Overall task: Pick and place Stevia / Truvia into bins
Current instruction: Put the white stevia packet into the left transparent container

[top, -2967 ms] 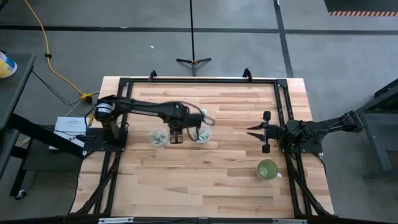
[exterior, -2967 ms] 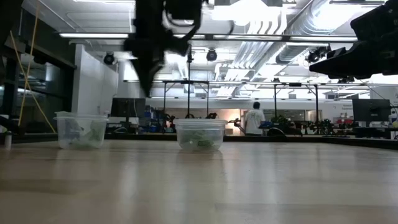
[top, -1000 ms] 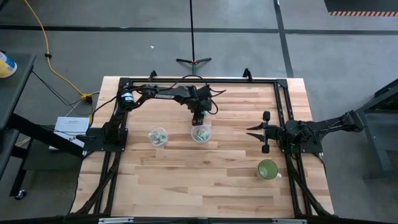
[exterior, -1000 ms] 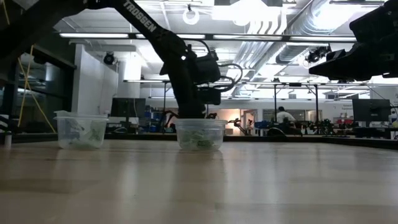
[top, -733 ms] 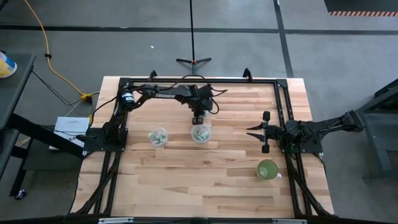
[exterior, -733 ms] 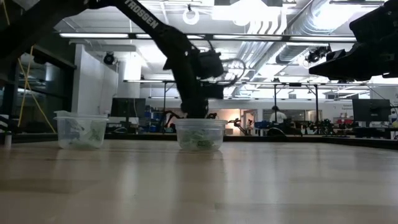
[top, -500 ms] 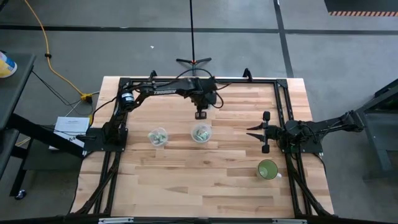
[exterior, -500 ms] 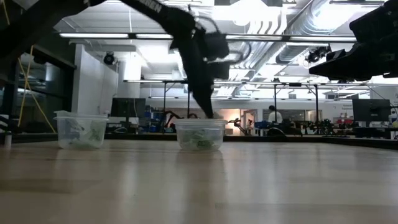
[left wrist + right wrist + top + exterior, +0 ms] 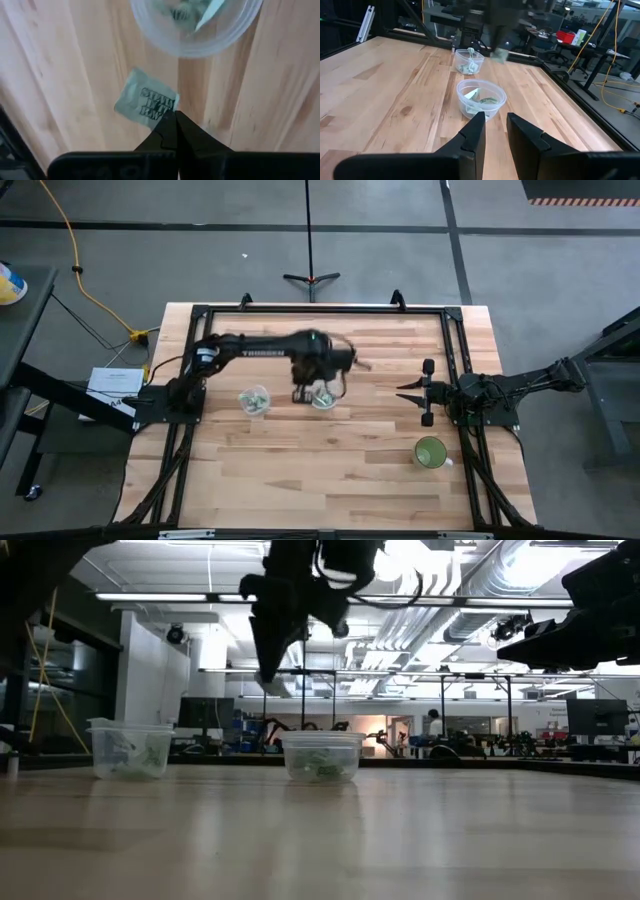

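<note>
Two clear cups stand on the wooden table, the left cup [image 9: 254, 400] and the right cup [image 9: 322, 395]. Both hold pale green sachets. My left gripper [image 9: 300, 396] hangs high above the table between them [image 9: 265, 675]. It is shut on a pale green printed sachet [image 9: 142, 104], and a clear cup [image 9: 155, 37] with sachets lies just beyond it. My right gripper [image 9: 412, 392] waits open and empty at the table's right side. My left gripper pinches the sachet by one corner [image 9: 167, 111] between its two fingertips. The fingers point down from above. The sachet is lifted clear of the table and sticks out flat beyond the fingertips.
An opaque green cup [image 9: 431, 452] stands near the right front, close to my right arm. A black frame [image 9: 320, 308] runs along the table's far and side edges. Bare wood lies in front of the two clear cups.
My left gripper has risen from the table just beyond the right cup's far side. It has swung toward the table's near and left edges. It now stands high between the two cups.
</note>
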`<state>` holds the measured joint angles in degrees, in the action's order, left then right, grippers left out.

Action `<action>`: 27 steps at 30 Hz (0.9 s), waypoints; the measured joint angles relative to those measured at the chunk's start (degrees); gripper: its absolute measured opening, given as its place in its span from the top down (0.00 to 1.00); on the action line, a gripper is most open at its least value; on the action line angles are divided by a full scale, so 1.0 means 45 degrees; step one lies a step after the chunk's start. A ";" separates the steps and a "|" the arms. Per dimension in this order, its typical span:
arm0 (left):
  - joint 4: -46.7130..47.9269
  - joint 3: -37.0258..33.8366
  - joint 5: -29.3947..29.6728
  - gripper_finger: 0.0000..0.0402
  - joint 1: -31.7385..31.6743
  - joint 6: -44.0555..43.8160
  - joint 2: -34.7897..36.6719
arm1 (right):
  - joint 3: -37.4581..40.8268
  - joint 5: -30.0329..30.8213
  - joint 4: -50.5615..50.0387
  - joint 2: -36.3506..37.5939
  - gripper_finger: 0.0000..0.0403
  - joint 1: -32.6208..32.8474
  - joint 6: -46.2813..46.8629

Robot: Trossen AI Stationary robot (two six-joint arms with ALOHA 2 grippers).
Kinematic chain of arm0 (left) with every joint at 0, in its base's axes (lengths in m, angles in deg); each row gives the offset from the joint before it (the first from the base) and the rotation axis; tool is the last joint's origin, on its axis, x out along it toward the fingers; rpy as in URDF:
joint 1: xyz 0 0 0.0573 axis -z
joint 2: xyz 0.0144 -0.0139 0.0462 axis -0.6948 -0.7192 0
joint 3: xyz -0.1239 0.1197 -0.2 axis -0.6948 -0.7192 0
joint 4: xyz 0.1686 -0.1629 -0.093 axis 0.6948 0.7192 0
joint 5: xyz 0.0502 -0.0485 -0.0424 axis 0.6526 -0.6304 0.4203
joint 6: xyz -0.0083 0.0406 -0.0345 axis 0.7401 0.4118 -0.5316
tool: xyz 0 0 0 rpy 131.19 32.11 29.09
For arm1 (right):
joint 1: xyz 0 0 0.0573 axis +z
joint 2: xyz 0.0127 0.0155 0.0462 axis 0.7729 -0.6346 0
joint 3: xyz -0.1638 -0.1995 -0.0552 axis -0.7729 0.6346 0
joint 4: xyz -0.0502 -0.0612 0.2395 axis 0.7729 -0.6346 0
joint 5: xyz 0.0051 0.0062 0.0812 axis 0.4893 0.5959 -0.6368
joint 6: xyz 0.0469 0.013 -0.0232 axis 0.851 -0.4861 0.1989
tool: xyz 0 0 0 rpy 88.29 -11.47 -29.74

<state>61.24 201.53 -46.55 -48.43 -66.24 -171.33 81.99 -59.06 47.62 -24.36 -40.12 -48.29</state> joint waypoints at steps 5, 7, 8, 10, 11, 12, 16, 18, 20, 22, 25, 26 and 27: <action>-0.0227 -0.0740 0.0063 0.94 0.1326 -0.1305 0.0499 | 0.0001 -0.0002 0.0005 0.0000 0.82 0.0002 -0.0004; -0.0201 -0.0983 0.0085 0.94 0.1736 -0.1827 0.0678 | 0.0002 -0.0002 0.0018 -0.0019 0.82 -0.0002 -0.0004; -0.0187 -0.1163 0.0076 0.94 0.1921 -0.2142 0.0709 | 0.0001 0.0000 0.0019 -0.0038 0.82 0.0001 -0.0004; -0.0219 -0.1337 0.0059 0.94 0.2292 -0.2657 0.0711 | 0.0000 0.0010 0.0015 -0.0032 0.82 0.0000 -0.0004; -0.0225 -0.1398 0.0091 0.93 0.2462 -0.2833 0.0743 | 0.0001 0.0015 0.0019 -0.0029 0.82 0.0000 -0.0004; -0.0221 -0.1483 0.0223 0.93 0.2646 -0.3038 0.0764 | 0.0001 0.0015 0.0019 -0.0029 0.82 0.0003 -0.0004; -0.0245 -0.1877 0.0922 0.94 0.3278 -0.4054 0.0757 | 0.0000 0.0019 0.0016 -0.0029 0.82 -0.0002 -0.0004; -0.0202 -0.2215 0.1224 0.94 0.3475 -0.4872 0.0758 | 0.0002 0.0021 0.0020 -0.0029 0.82 0.0000 -0.0004; -0.0231 -0.2618 0.1581 0.94 0.3640 -0.5409 0.0755 | -0.0002 0.0028 0.0019 -0.0029 0.82 -0.0001 -0.0004; -0.0216 -0.3046 0.1921 0.94 0.3786 -0.5759 0.0769 | 0.0002 0.0029 0.0024 -0.0029 0.82 0.0003 -0.0004; -0.0228 -0.3838 0.2073 0.94 0.3879 -0.6222 0.0820 | 0.0002 0.0029 0.0022 -0.0029 0.82 0.0000 -0.0004; -0.0219 -0.4129 0.2070 0.94 0.3876 -0.6406 0.0831 | 0.0001 0.0029 0.0024 -0.0029 0.82 -0.0002 -0.0004; -0.0206 -0.4450 0.2095 0.94 0.3849 -0.6513 0.0847 | 0.0000 0.0031 0.0024 -0.0029 0.82 -0.0001 -0.0004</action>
<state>60.31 181.51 -37.12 -31.11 -95.55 -167.51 81.99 -58.92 47.73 -24.49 -40.13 -48.31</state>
